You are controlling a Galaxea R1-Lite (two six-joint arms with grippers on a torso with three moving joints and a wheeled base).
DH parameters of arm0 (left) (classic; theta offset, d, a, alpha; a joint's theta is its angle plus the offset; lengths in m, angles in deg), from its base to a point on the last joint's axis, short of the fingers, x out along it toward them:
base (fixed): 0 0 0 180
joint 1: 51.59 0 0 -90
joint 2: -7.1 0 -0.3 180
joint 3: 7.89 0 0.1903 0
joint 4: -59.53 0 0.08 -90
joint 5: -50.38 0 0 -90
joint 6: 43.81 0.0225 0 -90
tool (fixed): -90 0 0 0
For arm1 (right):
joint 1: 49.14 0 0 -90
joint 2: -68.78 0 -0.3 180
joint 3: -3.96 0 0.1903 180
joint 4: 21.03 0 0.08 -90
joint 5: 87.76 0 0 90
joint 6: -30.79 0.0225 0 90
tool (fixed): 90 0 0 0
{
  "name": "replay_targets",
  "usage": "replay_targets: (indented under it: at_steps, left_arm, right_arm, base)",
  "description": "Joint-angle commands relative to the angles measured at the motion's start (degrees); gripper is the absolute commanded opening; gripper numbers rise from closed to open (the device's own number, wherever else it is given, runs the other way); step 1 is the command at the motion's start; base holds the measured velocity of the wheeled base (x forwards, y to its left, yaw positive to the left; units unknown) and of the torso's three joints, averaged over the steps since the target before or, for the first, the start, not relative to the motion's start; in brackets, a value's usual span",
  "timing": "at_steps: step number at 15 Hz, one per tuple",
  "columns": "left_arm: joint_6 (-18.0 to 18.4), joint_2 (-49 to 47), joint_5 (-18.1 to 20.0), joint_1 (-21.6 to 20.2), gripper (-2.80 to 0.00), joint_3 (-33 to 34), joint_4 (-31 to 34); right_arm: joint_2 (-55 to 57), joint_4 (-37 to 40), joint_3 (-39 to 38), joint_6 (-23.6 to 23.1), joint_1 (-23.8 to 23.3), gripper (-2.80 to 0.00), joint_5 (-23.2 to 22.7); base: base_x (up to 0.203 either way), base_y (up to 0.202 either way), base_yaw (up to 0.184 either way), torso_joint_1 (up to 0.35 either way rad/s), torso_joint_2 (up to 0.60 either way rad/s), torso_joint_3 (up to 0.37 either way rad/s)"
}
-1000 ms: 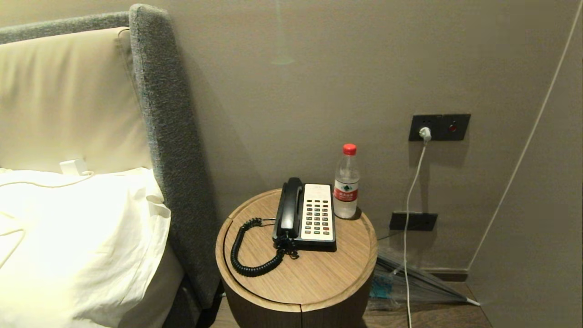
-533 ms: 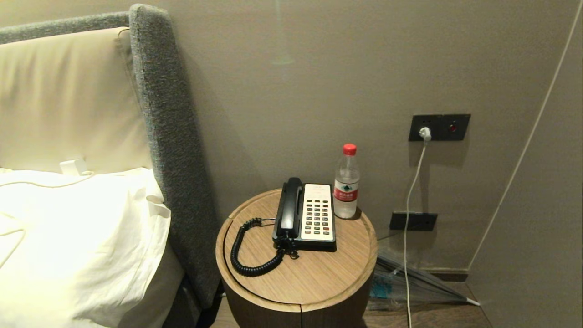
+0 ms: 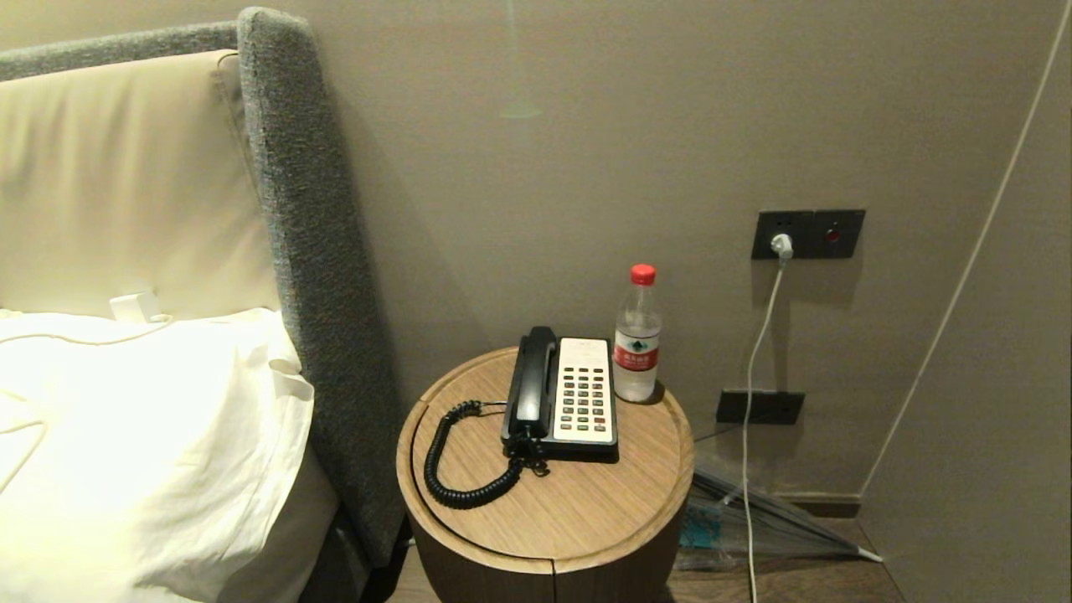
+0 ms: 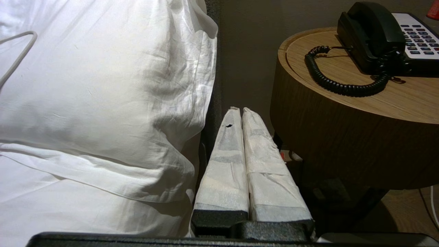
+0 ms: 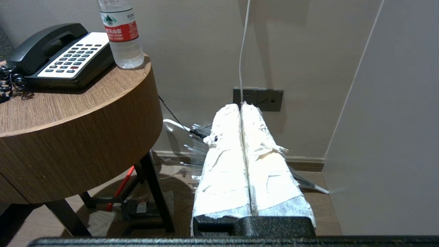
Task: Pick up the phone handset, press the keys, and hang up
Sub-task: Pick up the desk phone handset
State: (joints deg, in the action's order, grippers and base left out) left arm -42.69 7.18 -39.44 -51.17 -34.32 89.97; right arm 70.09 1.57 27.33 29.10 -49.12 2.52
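- The left gripper (image 4: pixel 241 110) hung low between the pillow (image 4: pixel 103 85) and the table (image 4: pixel 343 120), its two white-wrapped fingers (image 4: pixel 226 161) pressed together on nothing.
- The right gripper (image 5: pixel 241 106) hung low on the other side of the table, fingers pressed together too, holding nothing.
- On the round wooden table, the curly cord (image 3: pixel 452 469) lay in a loop on the left.
- The handset (image 3: pixel 534 381) rested in its cradle on the left side of the phone (image 3: pixel 584 400).
- A bottle (image 3: pixel 637 335) with a red cap stood upright just right of the phone, near the wall (image 3: pixel 586 167).
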Motion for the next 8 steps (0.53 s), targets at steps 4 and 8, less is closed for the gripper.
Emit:
replay_targets:
  at_steps: [4, 8]
  left_arm:
    - [-0.1, 0.0, 0.0, 0.0, -2.80, 0.0, 0.0]
    - [-0.1, 0.0, 0.0, 0.0, -2.80, 0.0, 0.0]
  right_arm:
    - [0.0, 0.0, -0.1, -0.1, 0.1, -2.80, 0.0]
    - [0.0, 0.0, -0.1, -0.1, 0.0, -2.80, 0.0]
  base:
    - [0.000, 0.000, 0.000, 0.000, 0.00, 0.000]
    - [0.000, 0.000, 0.000, 0.000, 0.00, 0.000]
